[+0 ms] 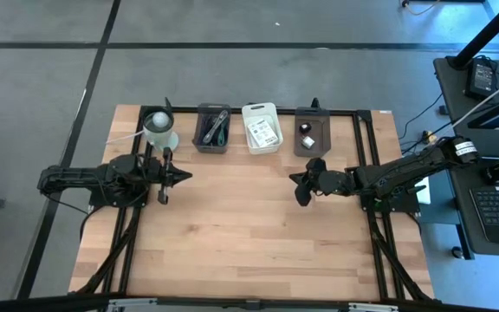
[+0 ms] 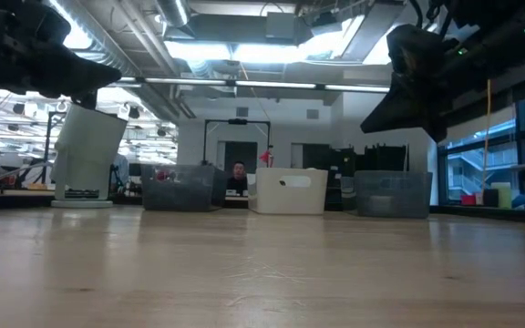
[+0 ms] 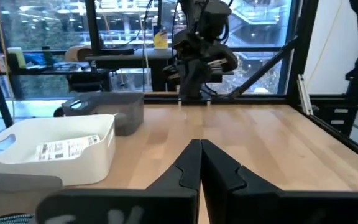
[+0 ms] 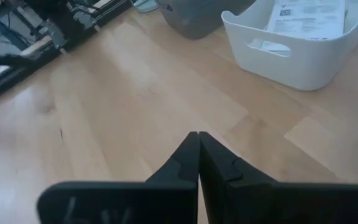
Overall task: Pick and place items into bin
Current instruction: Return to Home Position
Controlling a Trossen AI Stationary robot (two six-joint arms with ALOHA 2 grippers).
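Contents of bins (image 1: pixel 198 130) at worktop (image 1: pixel 249 234) far edge: cables in the left dark bin, a printed white card in the white bin, a black item and a small white one in the right dark bin. The left hand (image 3: pixel 200 144) and right hand (image 4: pixel 197 135) are clenched, empty.

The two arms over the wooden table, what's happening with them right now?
Nothing is being handled. The left gripper and right gripper hang shut and empty above the table, facing each other. Items lie in the left dark bin, white bin and right dark bin along its far edge.

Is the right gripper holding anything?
No, the right gripper is shut tip to tip with nothing between, hanging above the wooden table.
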